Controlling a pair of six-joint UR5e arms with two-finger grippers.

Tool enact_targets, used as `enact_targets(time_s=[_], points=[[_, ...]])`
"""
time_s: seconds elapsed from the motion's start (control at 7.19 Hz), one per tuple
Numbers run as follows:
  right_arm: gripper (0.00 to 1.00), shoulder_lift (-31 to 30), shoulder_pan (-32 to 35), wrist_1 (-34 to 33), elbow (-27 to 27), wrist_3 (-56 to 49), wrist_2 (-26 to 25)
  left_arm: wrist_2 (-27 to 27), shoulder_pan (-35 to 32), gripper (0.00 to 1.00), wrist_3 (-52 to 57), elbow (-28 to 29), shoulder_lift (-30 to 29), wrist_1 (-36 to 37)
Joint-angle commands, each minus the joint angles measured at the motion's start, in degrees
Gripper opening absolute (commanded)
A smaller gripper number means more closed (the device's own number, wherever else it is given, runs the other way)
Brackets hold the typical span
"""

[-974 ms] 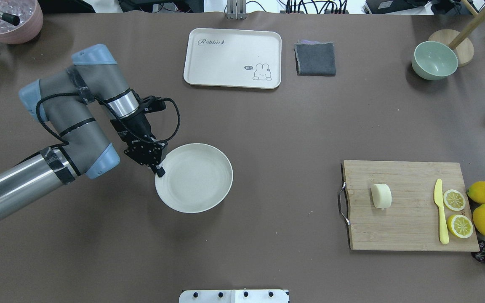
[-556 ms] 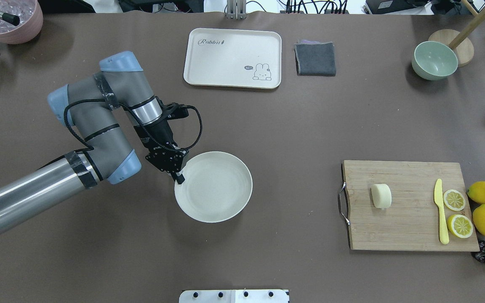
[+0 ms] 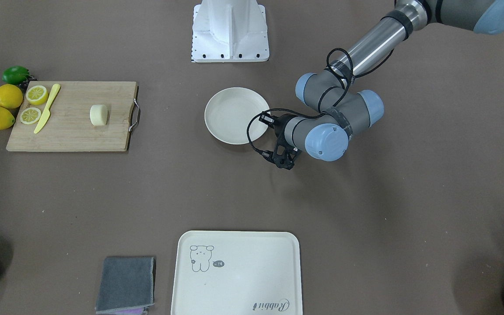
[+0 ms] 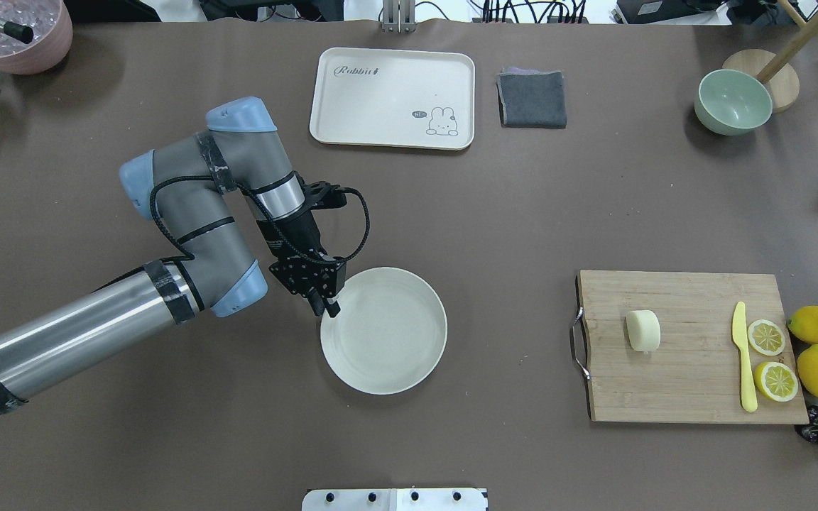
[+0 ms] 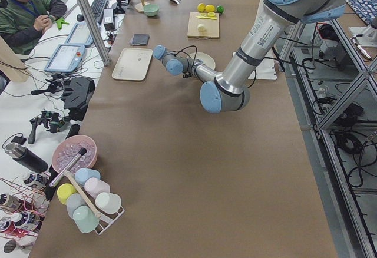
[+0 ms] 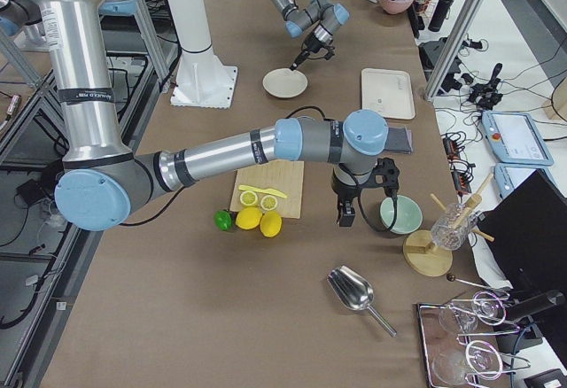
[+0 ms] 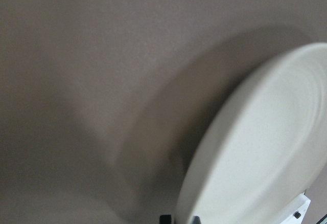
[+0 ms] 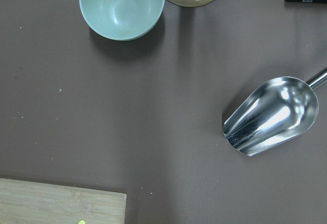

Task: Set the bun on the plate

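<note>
Brown covering is stretching over the whole surface, and the bun (image 4: 643, 331) is lying on a wooden cutting board (image 4: 686, 383) toward its handle end, apart from the yellow knife (image 4: 743, 355) and the two lemon slices (image 4: 766, 337) at the far end. Well away from the board, near the middle of the surface, is the plate (image 4: 388, 341) with nothing on it. The left tool (image 4: 329, 306) is letting go of the plate's rim on the side facing its own arm. In the wrist view that rim is running down between the fingers. The right tool (image 6: 345, 213) is hanging beside a pale green bowl (image 6: 400, 213), and I cannot tell whether it is clenched or released.
</note>
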Motion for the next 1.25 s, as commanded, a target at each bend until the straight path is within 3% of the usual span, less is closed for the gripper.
enact_targets(time_s=[0.0, 0.14, 0.42, 0.56, 0.83, 1.11], points=[[1.00, 0.19, -0.26, -0.03, -0.08, 0.00, -0.50, 0.13, -3.10, 0.97, -4.48, -1.81, 0.89, -0.23], [1.00, 0.63, -0.52, -0.12, 0.01, 0.00, -0.59, 0.13, -5.64, 0.97, -4.50, -5.74, 4.29, 0.03], [1.00, 0.72, -1.84, -0.47, -0.25, 0.44, -1.47, 1.79, -11.88, 0.97, -2.67, -7.36, 8.70, 0.04], [1.00, 1.16, -2.54, -0.47, -0.43, 0.44, -1.47, 6.16, -14.78, 0.97, 0.73, -8.32, 12.29, -0.05], [1.00, 1.42, -3.60, -0.30, -0.09, 1.83, -1.47, 11.28, -18.83, 0.97, 9.07, -9.90, 17.66, -0.05], [1.00, 4.67, -5.36, -0.38, 0.01, 5.17, -1.47, 14.88, -23.75, 0.96, 25.02, -9.47, 23.29, 0.56]])
